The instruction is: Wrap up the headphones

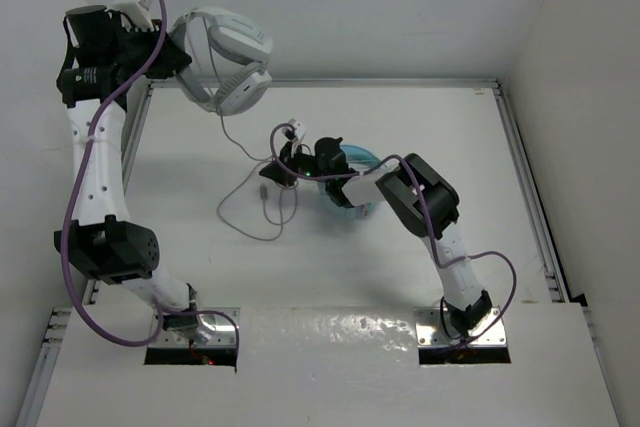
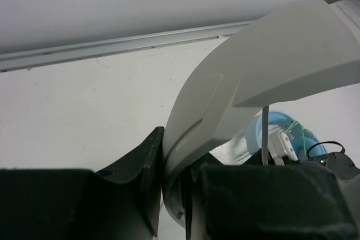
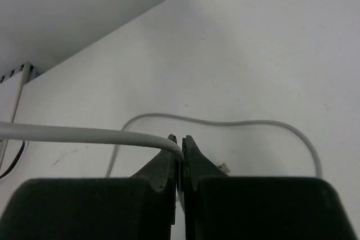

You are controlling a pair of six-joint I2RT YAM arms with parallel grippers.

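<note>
The table (image 1: 480, 167) lies open right of centre; cable (image 1: 221, 210) loops and light blue headphones (image 1: 357, 155) crowd the middle; raised headphones (image 1: 225, 62) block the far-left corner.

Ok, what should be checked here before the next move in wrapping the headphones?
1. Left gripper clamped on the headband of the headphones: ok.
2. Right gripper pinching the cable: ok.
3. Slack cable lying on the table: ok, loose loops.
4. Cable clear of the light blue headphones: cannot tell, partly hidden.
5. Cable wound around the headphones: not ok, only a strand across them.
</note>
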